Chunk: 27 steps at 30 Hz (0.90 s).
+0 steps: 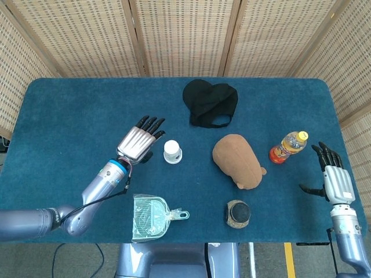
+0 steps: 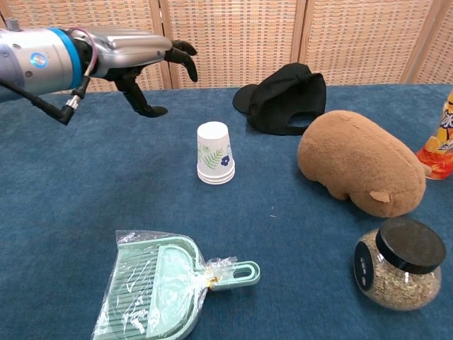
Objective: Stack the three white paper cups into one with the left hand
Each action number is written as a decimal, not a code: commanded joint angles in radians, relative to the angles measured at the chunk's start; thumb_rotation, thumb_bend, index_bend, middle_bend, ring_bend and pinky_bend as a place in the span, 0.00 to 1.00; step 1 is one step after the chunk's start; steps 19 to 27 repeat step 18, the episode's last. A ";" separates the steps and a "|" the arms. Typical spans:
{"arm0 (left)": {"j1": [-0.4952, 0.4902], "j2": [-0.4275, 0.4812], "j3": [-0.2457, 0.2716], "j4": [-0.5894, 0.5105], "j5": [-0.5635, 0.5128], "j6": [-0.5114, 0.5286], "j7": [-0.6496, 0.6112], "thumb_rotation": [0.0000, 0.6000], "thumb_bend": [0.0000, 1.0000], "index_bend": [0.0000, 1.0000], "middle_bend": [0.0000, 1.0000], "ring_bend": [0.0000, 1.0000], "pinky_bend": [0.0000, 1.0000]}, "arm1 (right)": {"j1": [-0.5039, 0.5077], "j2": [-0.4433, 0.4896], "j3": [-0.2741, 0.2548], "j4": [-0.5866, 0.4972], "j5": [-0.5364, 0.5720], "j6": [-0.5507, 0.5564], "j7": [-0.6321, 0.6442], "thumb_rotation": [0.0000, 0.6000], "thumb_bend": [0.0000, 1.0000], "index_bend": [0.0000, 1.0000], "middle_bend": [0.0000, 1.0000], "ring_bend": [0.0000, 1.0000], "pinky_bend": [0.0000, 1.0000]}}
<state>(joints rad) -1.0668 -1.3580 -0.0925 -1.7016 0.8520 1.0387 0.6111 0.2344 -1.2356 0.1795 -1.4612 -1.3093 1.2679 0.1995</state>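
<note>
The white paper cups (image 1: 172,152) (image 2: 215,154) stand upside down as one nested stack in the middle of the blue table, with leaf and flower prints on the outer cup. My left hand (image 1: 138,142) (image 2: 141,62) hovers to the left of the stack, apart from it, fingers spread and holding nothing. My right hand (image 1: 331,174) stays at the table's right edge, fingers apart and empty; the chest view does not show it.
A black cap (image 1: 210,103) lies behind the stack. A brown plush toy (image 1: 236,160) sits to its right, with an orange drink bottle (image 1: 287,146) beyond. A dark-lidded jar (image 1: 237,214) and a bagged green dustpan (image 1: 150,217) rest near the front edge.
</note>
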 commanded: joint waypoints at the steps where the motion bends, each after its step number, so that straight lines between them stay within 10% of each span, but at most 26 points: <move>1: 0.156 -0.002 0.049 -0.083 0.132 0.225 -0.069 1.00 0.22 0.13 0.00 0.00 0.02 | 0.001 0.001 -0.003 -0.001 -0.005 -0.001 -0.002 1.00 0.10 0.11 0.00 0.00 0.00; 17: 0.533 0.025 0.252 -0.147 0.288 0.549 -0.122 1.00 0.19 0.01 0.00 0.00 0.00 | 0.001 0.000 -0.028 -0.036 -0.053 0.026 -0.066 1.00 0.10 0.08 0.00 0.00 0.00; 27: 0.550 0.026 0.258 -0.145 0.294 0.551 -0.136 1.00 0.19 0.01 0.00 0.00 0.00 | 0.001 0.000 -0.030 -0.039 -0.054 0.028 -0.071 1.00 0.10 0.08 0.00 0.00 0.00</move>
